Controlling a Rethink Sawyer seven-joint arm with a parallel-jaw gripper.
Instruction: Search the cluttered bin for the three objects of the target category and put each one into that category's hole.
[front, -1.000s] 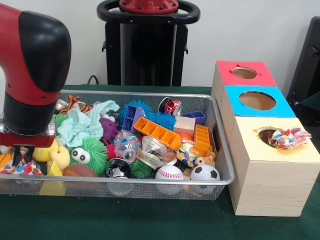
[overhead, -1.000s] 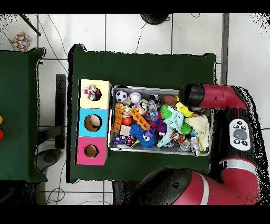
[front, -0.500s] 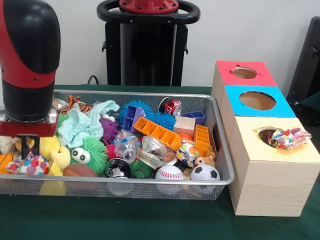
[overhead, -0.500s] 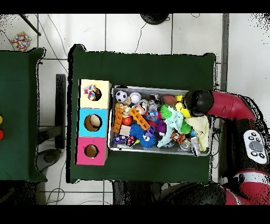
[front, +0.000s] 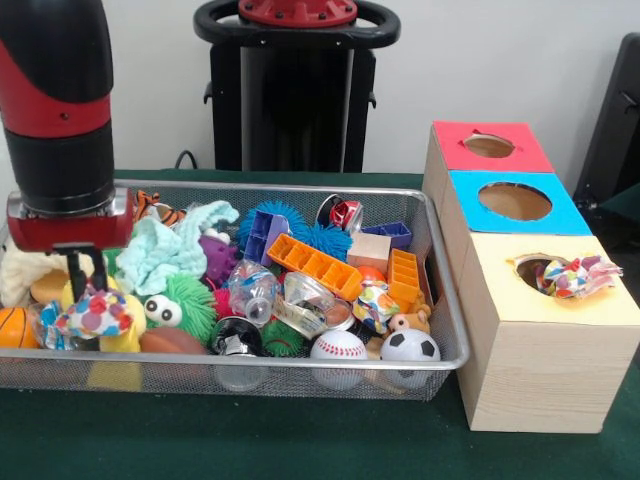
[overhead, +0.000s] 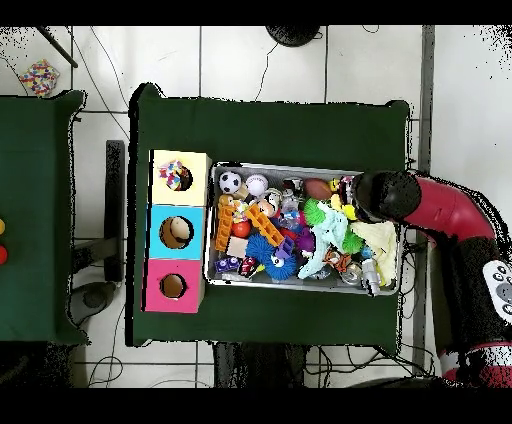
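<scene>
we see the gripper (front: 82, 290) jaws pinching a multicolored fabric ball (front: 95, 313), just above the clutter at one end of the wire bin (front: 440, 300) | its match sits in the yellow box's hole (front: 545, 272), well apart past the bin's other end | arm (front: 58, 110) upright, wrist pointing straight down

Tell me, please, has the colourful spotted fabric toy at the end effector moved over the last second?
Yes. The colourful spotted fabric toy has risen with the end effector, from low behind the wire mesh bin's front wall to higher above it.
</scene>
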